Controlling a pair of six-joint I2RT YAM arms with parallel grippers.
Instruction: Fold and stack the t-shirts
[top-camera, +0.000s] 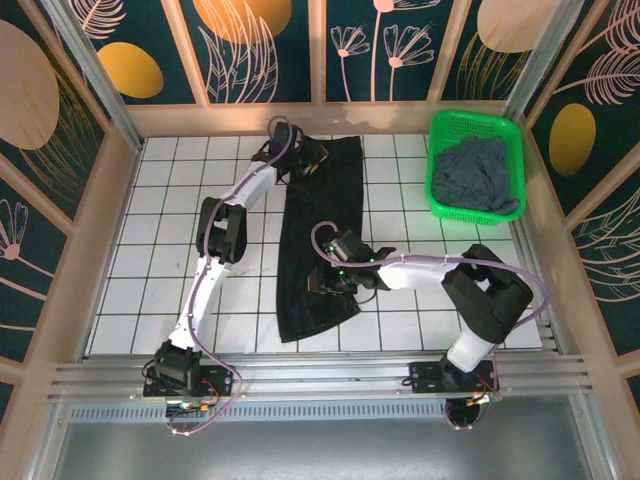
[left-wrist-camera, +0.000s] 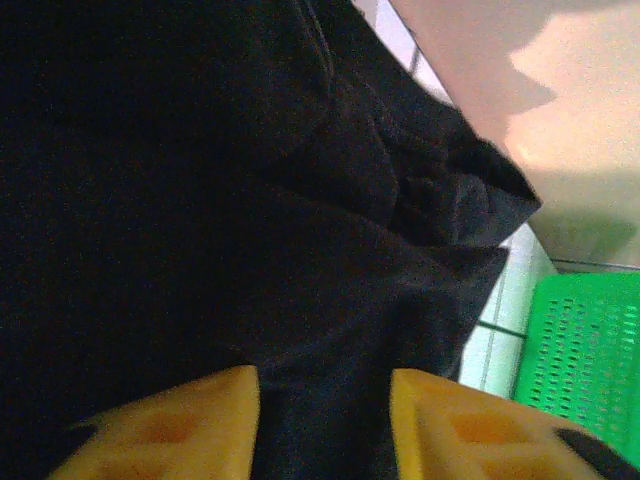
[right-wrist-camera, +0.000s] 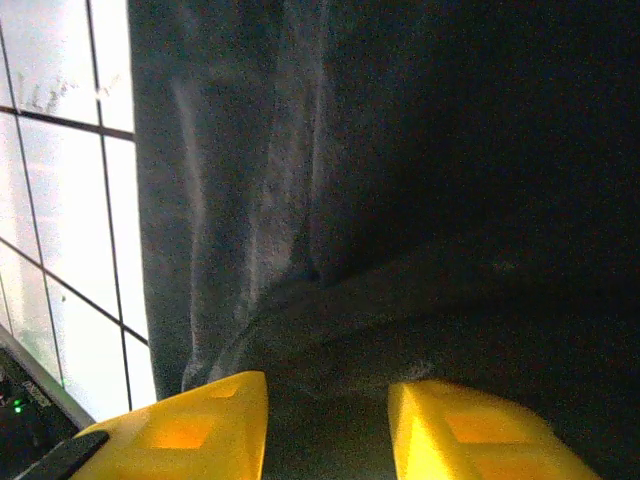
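The left gripper stands with jaws parted over the black t-shirt's far end, close to the back wall. The right gripper, likewise parted, hangs over its near half. Bare tiled table lies open on the left. The green basket, far right, holds the crumpled grey-blue t-shirt. Whether the fingertips touch cloth is unclear.

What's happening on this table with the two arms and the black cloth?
Two robot arms are folding a black t-shirt, lying as a long narrow strip on the tiled table. The left tool is at its far end, the right tool over its near half, both with jaws apart. A grey-blue t-shirt lies crumpled in the green basket at the far right.
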